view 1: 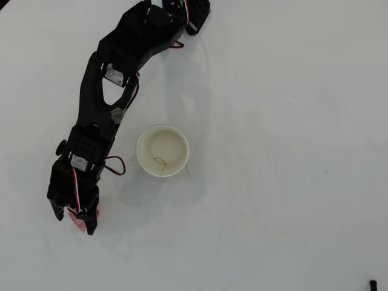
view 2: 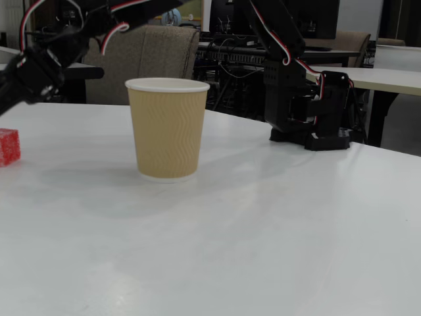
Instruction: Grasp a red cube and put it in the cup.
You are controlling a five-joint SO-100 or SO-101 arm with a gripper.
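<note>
The red cube (view 2: 8, 146) sits on the white table (view 2: 263, 217) at the far left of the fixed view, well apart from the cup (view 2: 167, 128). In the overhead view the gripper (view 1: 74, 219) hangs above it, mostly hiding it; its 2 fingers seem parted, though I cannot tell for sure.

cup (view 1: 162, 151) stands upright on the table (view 1: 285, 200), near mid-table in the overhead view. red cube (view 2: 8, 146) rests on the table left of the cup in the fixed view, well apart. arm base (view 2: 314, 112) behind and right of the cup. gripper (view 1: 74, 217) above the cube.
</note>
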